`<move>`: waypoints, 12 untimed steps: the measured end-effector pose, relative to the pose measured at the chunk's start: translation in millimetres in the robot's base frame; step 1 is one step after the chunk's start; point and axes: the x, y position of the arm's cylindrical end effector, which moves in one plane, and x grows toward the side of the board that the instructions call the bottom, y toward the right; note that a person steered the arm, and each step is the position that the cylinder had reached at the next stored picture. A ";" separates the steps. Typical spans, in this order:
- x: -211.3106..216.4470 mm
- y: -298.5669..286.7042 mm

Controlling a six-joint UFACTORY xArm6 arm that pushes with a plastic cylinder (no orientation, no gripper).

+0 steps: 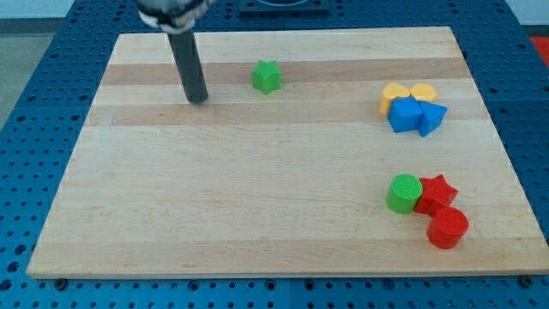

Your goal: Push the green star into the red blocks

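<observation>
- My tip (197,99) touches nothing; it sits left of the green star (267,76).
- The red star (437,192) and red round block (448,228) touch, far away at bottom right.

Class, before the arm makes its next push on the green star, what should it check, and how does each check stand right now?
1. My tip in view: ok.
2. Tip touching the green star: not ok; it stands apart, at the star's left and slightly lower.
3. Red star and red cylinder located: ok, near the view's bottom right, touching.
4. Push line clear: not ok; green cylinder sits against the red star's left side.
5. Yellow and blue cluster off the route: ok.
</observation>
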 end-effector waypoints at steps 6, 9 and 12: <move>23.6 68.1; -20.2 126.4; 88.2 126.4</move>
